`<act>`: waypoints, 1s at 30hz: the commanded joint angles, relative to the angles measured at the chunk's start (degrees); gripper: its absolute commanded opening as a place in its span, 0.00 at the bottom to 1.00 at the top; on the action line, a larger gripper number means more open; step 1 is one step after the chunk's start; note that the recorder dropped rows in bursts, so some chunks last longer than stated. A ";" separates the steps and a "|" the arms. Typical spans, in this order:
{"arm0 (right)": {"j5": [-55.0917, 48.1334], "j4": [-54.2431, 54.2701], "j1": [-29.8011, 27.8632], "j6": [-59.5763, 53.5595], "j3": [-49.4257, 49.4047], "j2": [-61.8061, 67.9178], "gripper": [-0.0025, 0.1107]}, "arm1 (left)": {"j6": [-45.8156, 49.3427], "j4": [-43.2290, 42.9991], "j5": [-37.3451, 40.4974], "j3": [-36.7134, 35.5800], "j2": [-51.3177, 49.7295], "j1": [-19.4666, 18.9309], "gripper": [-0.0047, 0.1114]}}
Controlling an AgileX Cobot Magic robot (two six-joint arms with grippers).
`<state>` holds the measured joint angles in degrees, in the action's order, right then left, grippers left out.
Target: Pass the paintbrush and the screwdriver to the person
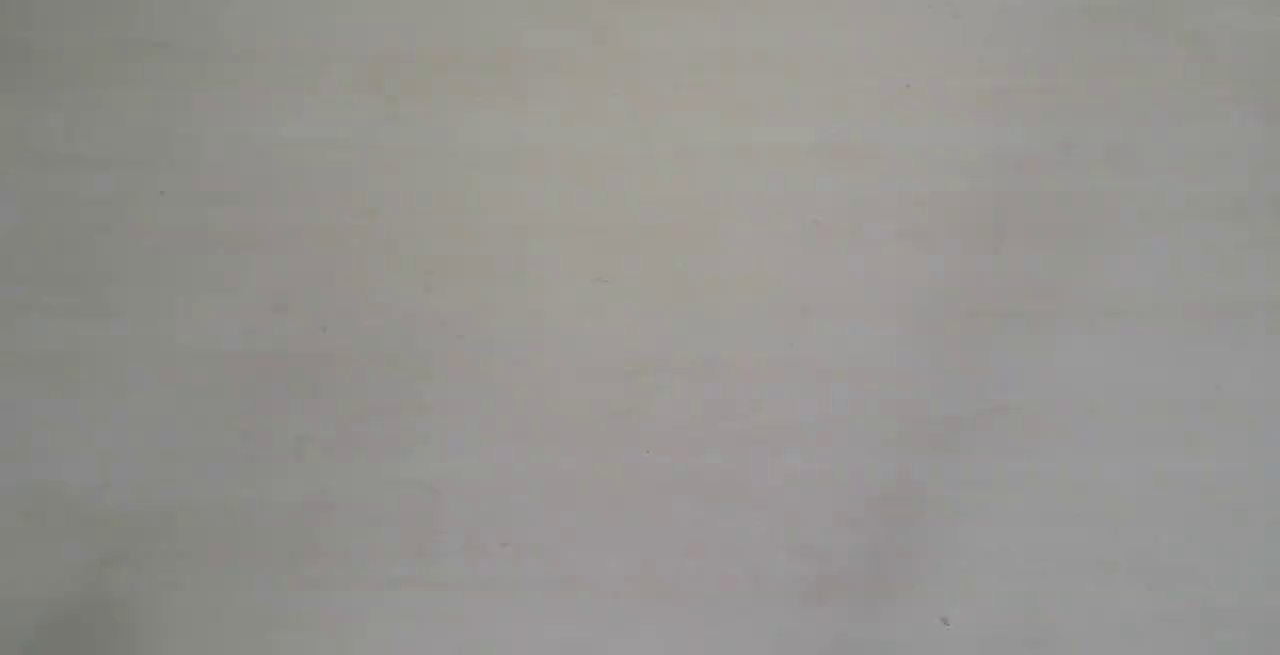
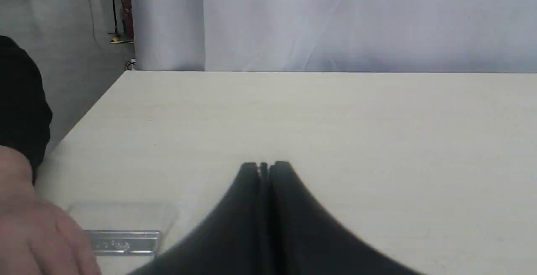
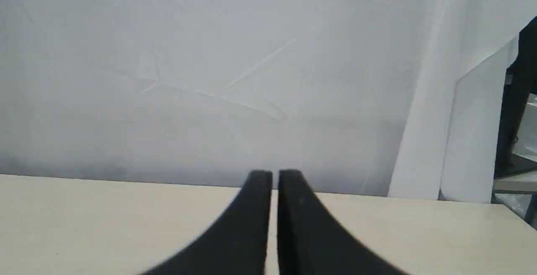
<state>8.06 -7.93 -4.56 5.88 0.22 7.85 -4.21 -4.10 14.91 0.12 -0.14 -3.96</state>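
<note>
The paintbrush (image 2: pixel 123 241) lies flat on the table in the left wrist view, showing its silver ferrule and pale bristles; its handle is hidden under the person's hand (image 2: pixel 37 233). That bare hand comes out of a black sleeve (image 2: pixel 19 107) and rests on or just over the brush. My left gripper (image 2: pixel 264 166) is shut with nothing in it, off to the side of the brush and apart from it. In its own view my right gripper (image 3: pixel 275 174) is shut and holds nothing. No screwdriver shows in any view. The exterior view holds neither gripper.
The pale table (image 1: pixel 640 315) fills the exterior view, with its far edge at the top. A white curtain (image 3: pixel 209 77) hangs behind the table. Past the table corner in the left wrist view stand a grey floor and a red fire extinguisher (image 2: pixel 126 8).
</note>
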 commanded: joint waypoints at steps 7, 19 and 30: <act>-0.96 0.18 -0.63 0.60 -0.22 -0.80 0.06 | -0.12 0.23 -0.51 -0.12 0.14 0.32 0.04; -0.96 0.25 -0.63 0.33 -0.22 -0.79 0.06 | -0.12 0.23 -0.51 -0.12 0.14 0.32 0.04; -0.96 6.38 -0.63 -6.43 -0.22 -0.79 0.06 | -0.12 0.13 -0.70 -0.12 0.14 0.32 0.04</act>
<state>7.46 -1.99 -5.00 0.00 0.19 7.19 -4.21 -4.10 14.91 0.12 -0.14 -3.96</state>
